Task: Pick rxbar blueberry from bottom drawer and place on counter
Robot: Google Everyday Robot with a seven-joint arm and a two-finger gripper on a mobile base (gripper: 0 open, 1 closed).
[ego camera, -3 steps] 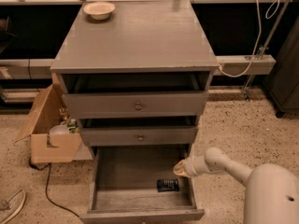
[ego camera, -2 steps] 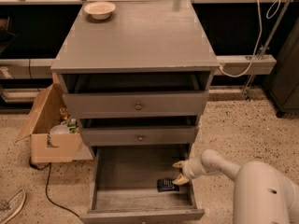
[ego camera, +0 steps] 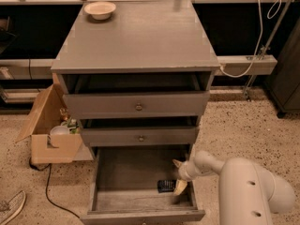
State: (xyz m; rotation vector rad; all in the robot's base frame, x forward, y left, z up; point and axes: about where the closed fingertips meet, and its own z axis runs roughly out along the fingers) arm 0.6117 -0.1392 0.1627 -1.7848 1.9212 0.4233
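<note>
— Where is the rxbar blueberry [ego camera: 165, 185]?
— Look: it lies flat in the bottom drawer [ego camera: 122, 172], near the right wall.
— And your gripper [ego camera: 178, 176]?
— Down in that drawer, just right of the bar, fingers spread apart, holding nothing. A bowl [ego camera: 100, 9] sits on the counter [ego camera: 140, 36], far left corner.

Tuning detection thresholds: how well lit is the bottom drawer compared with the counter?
Camera view: counter brightly, evenly lit; bottom drawer floor dim, in shadow; the tool, inside it, stands out pale beside the dark rxbar blueberry.
</note>
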